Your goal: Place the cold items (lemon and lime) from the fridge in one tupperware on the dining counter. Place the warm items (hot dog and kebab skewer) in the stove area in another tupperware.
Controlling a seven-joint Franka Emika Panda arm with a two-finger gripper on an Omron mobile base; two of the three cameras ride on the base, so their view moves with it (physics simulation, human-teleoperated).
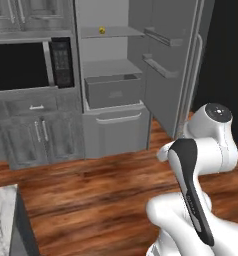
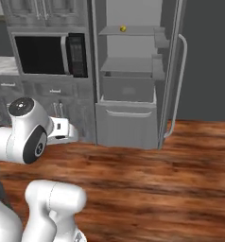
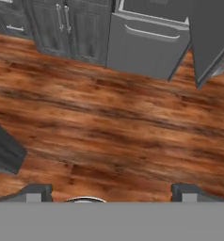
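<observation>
The fridge (image 1: 111, 75) (image 2: 128, 71) stands open ahead of me across the wooden floor. A small yellow lemon (image 1: 102, 30) (image 2: 123, 29) lies on its upper shelf. The lime, hot dog, kebab skewer and tupperware are out of view. In the hand view my gripper (image 3: 112, 192) points down at the floor in front of the fridge's lower drawer (image 3: 147, 44). Its dark fingertips (image 3: 36, 190) stand far apart, open, with nothing between them. My arm is folded close to the base, well short of the fridge.
The open fridge door (image 1: 166, 60) (image 2: 173, 71) swings out on the right. A microwave (image 1: 26, 65) (image 2: 48, 54) sits above grey cabinets (image 1: 36, 135) left of the fridge. A marble counter corner (image 1: 1, 215) juts in at lower left. Wooden floor (image 1: 91, 190) lies between.
</observation>
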